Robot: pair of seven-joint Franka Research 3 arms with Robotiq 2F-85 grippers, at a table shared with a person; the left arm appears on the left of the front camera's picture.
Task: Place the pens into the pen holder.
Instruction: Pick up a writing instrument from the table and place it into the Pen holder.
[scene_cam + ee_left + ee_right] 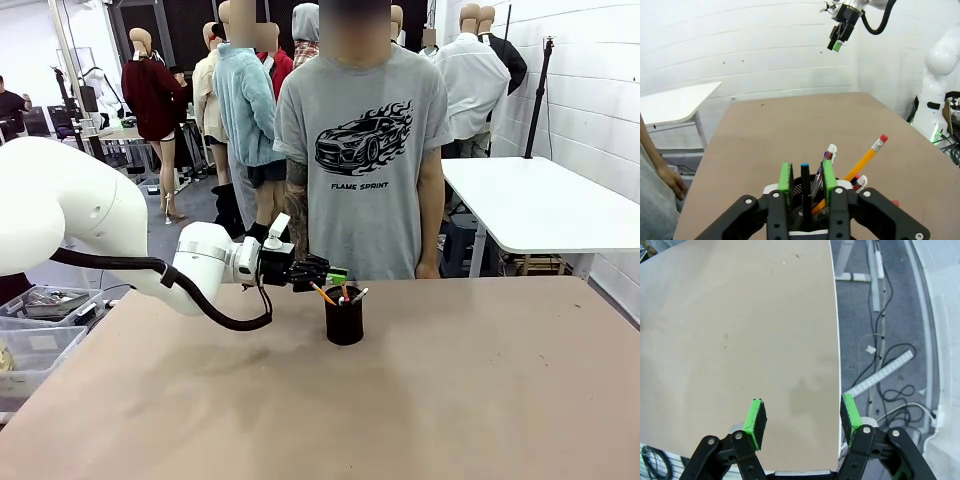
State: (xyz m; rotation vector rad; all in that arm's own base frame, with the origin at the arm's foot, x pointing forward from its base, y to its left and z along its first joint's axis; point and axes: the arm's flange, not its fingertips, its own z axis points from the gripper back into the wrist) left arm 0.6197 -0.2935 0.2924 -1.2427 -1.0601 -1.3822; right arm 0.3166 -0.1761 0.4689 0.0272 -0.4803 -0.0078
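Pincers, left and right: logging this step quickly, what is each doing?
Left pincer: open, pads either side of the black pen in the pen holder.
Right pincer: open, empty.

**Surroundings, non-task items**

A brown table (pixel 450 400) spanned the foreground. Behind its far edge stood a person in a grey T-shirt (pixel 362 150) printed with a flaming car. A white table (pixel 545 205) sat against the white wall to the right. Clear bins (pixel 35 330) lay at lower left. Cables (pixel 890 370) ran over the grey floor (pixel 880 300).
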